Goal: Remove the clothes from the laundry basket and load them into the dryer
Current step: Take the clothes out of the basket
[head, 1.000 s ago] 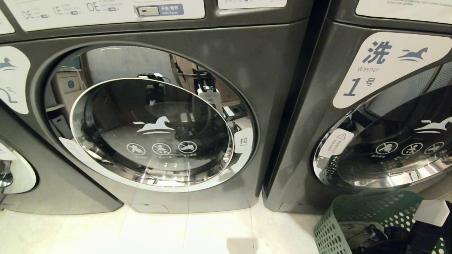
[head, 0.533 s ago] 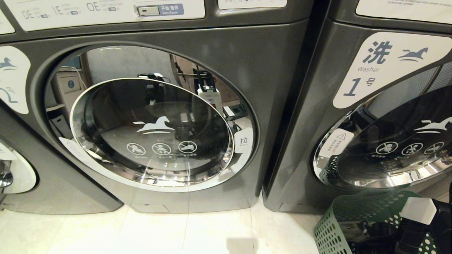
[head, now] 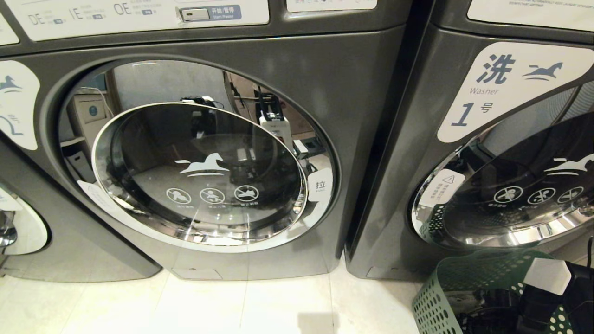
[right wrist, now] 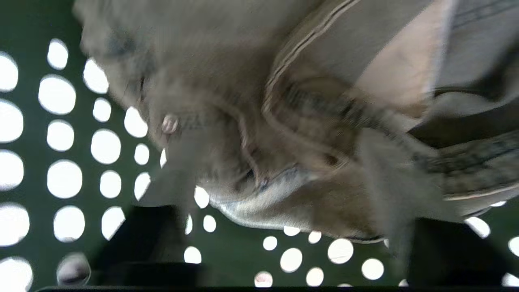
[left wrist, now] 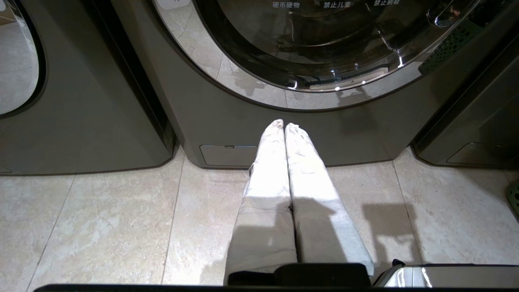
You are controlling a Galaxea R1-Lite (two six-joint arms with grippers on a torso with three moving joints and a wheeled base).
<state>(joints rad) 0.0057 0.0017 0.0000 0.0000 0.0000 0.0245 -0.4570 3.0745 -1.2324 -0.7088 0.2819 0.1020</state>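
The green perforated laundry basket (head: 445, 287) stands on the floor at the lower right, in front of the washer. My right arm (head: 548, 276) reaches down into it. In the right wrist view my right gripper (right wrist: 279, 166) is open, its blurred fingers (right wrist: 174, 182) sunk on either side of a crumpled grey-beige garment (right wrist: 308, 121) with seams and a metal button, against the basket wall (right wrist: 61, 121). The dryer (head: 352, 83) faces me with its round glass door (head: 199, 176) closed. My left gripper (left wrist: 284, 126) is shut and empty, held low over the floor before the dryer's base.
The washer (head: 510, 88) marked 1 stands right of the dryer, its door (head: 519, 195) closed just above the basket. Another machine (head: 18, 139) is at the left. A white pull tab (head: 320, 184) sits on the dryer door's right rim. Pale tiled floor (head: 260, 301) lies in front.
My right arm has shifted left and a little deeper into the basket. The machines, the basket and the left arm have stayed put.
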